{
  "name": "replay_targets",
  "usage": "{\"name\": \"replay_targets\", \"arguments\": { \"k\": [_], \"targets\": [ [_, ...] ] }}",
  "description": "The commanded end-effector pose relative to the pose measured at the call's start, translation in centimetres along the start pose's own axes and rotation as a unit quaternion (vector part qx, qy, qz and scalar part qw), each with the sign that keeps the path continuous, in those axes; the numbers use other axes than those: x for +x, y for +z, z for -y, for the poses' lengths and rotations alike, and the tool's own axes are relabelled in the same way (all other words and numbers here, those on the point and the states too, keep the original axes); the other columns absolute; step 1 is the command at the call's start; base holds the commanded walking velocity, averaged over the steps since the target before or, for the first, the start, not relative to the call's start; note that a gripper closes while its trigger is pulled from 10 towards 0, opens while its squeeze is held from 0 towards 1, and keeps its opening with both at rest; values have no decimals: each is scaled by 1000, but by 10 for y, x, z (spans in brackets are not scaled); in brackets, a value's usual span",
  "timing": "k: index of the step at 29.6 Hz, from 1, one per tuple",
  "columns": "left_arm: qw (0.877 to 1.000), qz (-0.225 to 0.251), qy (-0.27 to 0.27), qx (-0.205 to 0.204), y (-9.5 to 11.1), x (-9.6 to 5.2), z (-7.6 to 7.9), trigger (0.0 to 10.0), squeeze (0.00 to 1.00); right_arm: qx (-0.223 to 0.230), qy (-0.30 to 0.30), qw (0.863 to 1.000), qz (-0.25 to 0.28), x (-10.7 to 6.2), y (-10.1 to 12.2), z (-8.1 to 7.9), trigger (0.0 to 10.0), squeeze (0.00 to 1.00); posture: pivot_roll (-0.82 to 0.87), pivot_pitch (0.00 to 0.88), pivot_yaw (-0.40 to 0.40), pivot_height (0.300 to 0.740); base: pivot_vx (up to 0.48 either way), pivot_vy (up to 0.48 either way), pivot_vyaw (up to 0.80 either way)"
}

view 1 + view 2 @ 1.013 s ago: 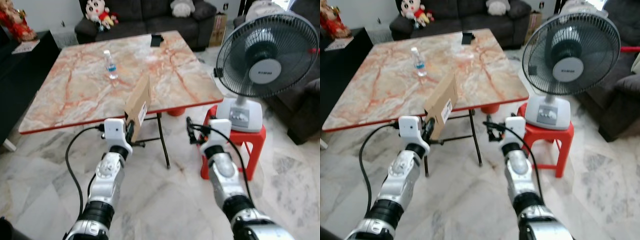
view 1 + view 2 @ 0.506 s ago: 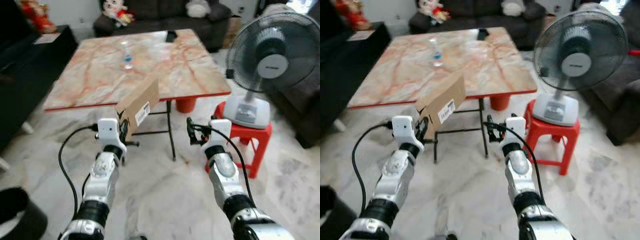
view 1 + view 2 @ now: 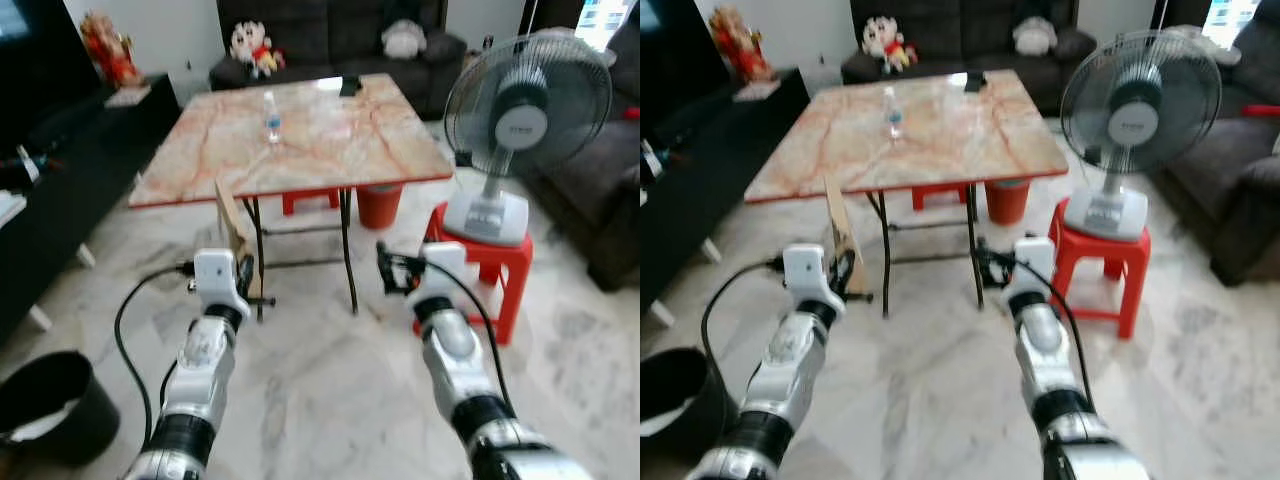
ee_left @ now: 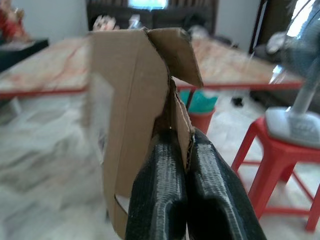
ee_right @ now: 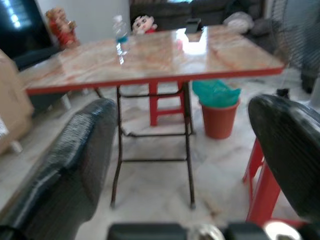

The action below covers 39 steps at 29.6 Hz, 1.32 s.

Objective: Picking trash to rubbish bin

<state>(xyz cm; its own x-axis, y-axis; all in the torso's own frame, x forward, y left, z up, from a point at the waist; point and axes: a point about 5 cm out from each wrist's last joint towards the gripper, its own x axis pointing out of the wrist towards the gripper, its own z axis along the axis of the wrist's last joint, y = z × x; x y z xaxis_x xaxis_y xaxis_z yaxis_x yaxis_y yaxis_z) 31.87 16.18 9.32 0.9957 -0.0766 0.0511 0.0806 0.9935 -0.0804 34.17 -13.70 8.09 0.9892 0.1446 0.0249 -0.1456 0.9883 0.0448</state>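
Fingers [image 4: 160, 200] of the left gripper [image 4: 185, 150] pinch a flattened cardboard box [image 4: 132, 100] upright by its torn edge — light, stiff, likely to swing — while the right gripper [image 5: 185, 165] hangs open beside it.

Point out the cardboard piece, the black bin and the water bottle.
cardboard piece [image 4: 127, 100]: left wrist view, its flat face.
black bin [image 3: 60, 385]: left eye view, its rim.
water bottle [image 3: 272, 118]: left eye view, its label.
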Motion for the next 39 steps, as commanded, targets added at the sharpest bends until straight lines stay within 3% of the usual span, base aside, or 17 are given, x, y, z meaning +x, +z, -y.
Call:
{"name": "replay_targets", "arguments": {
  "k": [1, 4, 7, 9, 12, 15, 16, 17, 18, 20, 21, 23, 25, 26, 29, 32, 39],
  "targets": [
    [1000, -4, 12, 7, 0, -6, -14, 10000, 0, 13, -3, 1000, -26, -4, -10, 0, 10000, 0, 21, 5, 43, 740, 0, 0, 0],
    [1000, -6, 14, 9, 0, -10, -17, 10000, 0, 15, -5, 999, -32, -6, -13, 1, 10000, 0, 21, 5, 43, 740, 0, 0, 0],
    [999, -22, 26, 1, -9, -38, -38, 10000, 0, 12, -15, 996, -87, -21, -37, 8, 10000, 0, 37, 9, 40, 740, 0, 0, 0],
    [998, -58, 36, 8, -25, -66, -51, 10000, 0, 15, -22, 989, -144, -38, -59, 14, 10000, 0, 47, 12, 38, 740, 0, 0, 0],
    [993, -99, 59, 12, -44, -86, -62, 10000, 0, 8, -26, 982, -185, -52, -75, 16, 10000, 0, 47, 12, 38, 740, 0, 0, 0],
    [977, -186, 105, 11, -83, -117, -74, 10000, 0, 13, -38, 967, -251, -76, -99, 19, 10000, 0, 54, 13, 35, 740, 0, 0, 0],
    [977, -186, 105, 11, -83, -117, -74, 10000, 0, 13, -38, 967, -251, -76, -99, 19, 10000, 0, 54, 13, 35, 740, 0, 0, 0],
    [966, -227, 123, 11, -99, -128, -77, 10000, 0, 19, -42, 960, -276, -86, -108, 19, 10000, 0, 59, 9, 33, 740, 0, 0, 0],
    [966, -227, 123, 11, -99, -128, -77, 10000, 0, 19, -42, 960, -276, -86, -108, 19, 10000, 0, 59, 9, 33, 740, 0, 0, 0],
    [948, -282, 146, 10, -118, -143, -81, 10000, 0, 19, -43, 950, -309, -99, -119, 19, 10000, 0, 48, 1, 36, 740, 0, 0, 0],
    [930, -328, 168, -2, -132, -157, -84, 10000, 0, 16, -51, 939, -341, -111, -128, 21, 10000, 0, 45, 1, 37, 740, 0, 0, 0],
    [909, -367, 197, -14, -143, -170, -86, 10000, 0, 12, -63, 927, -369, -125, -136, 25, 10000, 0, 45, 1, 37, 740, 0, 0, 0],
    [903, -379, 203, -20, -147, -174, -86, 10000, 0, 12, -64, 923, -381, -131, -140, 25, 10000, 0, 39, 0, 39, 740, 0, 0, 0],
    [891, -403, 207, -21, -153, -180, -85, 10000, 0, 5, -63, 913, -403, -141, -146, 24, 10000, 0, 36, 0, 44, 740, 0, 0, 0],
    [873, -437, 216, -16, -160, -190, -84, 10000, 0, -2, -62, 900, -431, -155, -154, 22, 10000, 0, 36, 0, 47, 740, 0, 0, 0],
    [863, -463, 204, -1, -165, -194, -82, 10000, 0, -2, -75, 892, -446, -164, -159, 23, 10000, 0, 41, 0, 49, 740, 87, 0, 602],
    [869, -458, 189, 23, -161, -181, -84, 10000, 0, 22, -82, 890, -448, -168, -161, 18, 10000, 0, 38, 0, 58, 740, 293, 0, 177]
  ]
}}
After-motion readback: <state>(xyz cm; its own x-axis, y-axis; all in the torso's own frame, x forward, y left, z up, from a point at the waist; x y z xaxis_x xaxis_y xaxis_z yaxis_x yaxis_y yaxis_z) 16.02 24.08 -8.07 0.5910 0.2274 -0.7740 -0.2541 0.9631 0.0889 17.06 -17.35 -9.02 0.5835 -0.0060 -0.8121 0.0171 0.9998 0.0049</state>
